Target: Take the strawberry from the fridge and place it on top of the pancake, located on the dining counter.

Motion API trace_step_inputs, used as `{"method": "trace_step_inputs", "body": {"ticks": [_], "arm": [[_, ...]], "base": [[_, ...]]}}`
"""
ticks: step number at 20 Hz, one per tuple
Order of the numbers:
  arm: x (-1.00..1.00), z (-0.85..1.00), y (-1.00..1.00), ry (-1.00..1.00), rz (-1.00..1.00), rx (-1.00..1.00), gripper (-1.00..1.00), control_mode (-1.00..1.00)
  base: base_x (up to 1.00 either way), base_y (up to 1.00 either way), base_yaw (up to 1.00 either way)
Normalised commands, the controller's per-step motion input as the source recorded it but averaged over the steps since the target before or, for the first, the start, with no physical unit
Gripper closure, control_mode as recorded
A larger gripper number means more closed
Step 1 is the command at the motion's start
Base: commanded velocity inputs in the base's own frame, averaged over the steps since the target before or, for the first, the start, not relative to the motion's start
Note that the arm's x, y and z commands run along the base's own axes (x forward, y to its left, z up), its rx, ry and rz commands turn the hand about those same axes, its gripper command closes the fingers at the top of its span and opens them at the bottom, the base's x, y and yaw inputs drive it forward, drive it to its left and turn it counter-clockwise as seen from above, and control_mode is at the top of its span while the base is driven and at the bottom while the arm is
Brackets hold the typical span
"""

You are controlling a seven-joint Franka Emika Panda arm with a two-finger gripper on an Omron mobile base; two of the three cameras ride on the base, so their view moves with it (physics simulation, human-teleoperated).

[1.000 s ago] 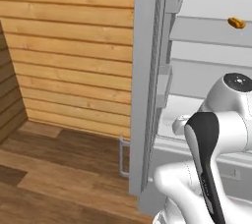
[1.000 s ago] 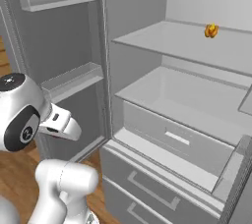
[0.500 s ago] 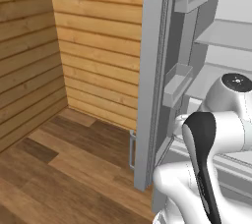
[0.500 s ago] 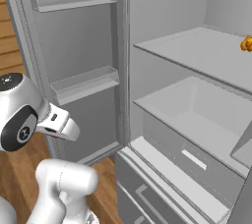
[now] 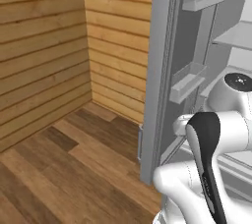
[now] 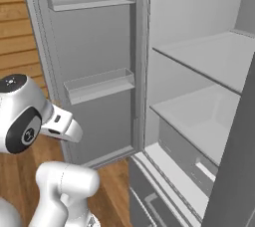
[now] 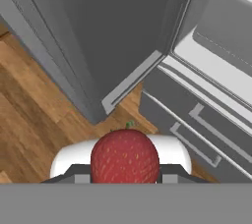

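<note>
Both base views have swung leftward since a second ago: the camera has turned with the base, so the wood-plank wall now spreads across the left base view, and the small orange food seen earlier on an upper shelf has slid out of frame.

In the hand view the strawberry (image 7: pixel 125 155) sits at 6 o'clock, pinched in the gripper (image 7: pixel 125 169), whose fingers press its two sides. It is already out of the fridge (image 6: pixel 199 76), so the fetching looks done. What remains, as far as can be judged, is the drive to the dining counter and setting the fruit on the pancake.

The open door (image 6: pixel 89 66), with two shelf bins on its inner face, stands at 10 o'clock in the right base view, close beside the arm (image 6: pixel 30 121). In the left base view its edge rises at 1 o'clock, next to the plank wall (image 5: pixel 54 46). Lower drawers (image 7: pixel 197 129) lie at 3 o'clock below the hand. Door and wall corner leave wide open floor between them.
</note>
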Motion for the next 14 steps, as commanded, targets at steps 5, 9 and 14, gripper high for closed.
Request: {"method": "trace_step_inputs", "body": {"ticks": [5, 9, 14], "arm": [[0.00, 0.00, 0.00, 0.00, 0.00, 0.00, 1.00, 1.00], [0.00, 0.00, 0.00, 0.00, 0.00, 0.00, 1.00, 1.00], [0.00, 0.00, 0.00, 0.00, 0.00, 0.00, 1.00, 1.00]], "base": [[-0.84, 0.56, 0.29], [-0.95, 0.64, 0.43], [-0.84, 0.52, 0.60]]}}
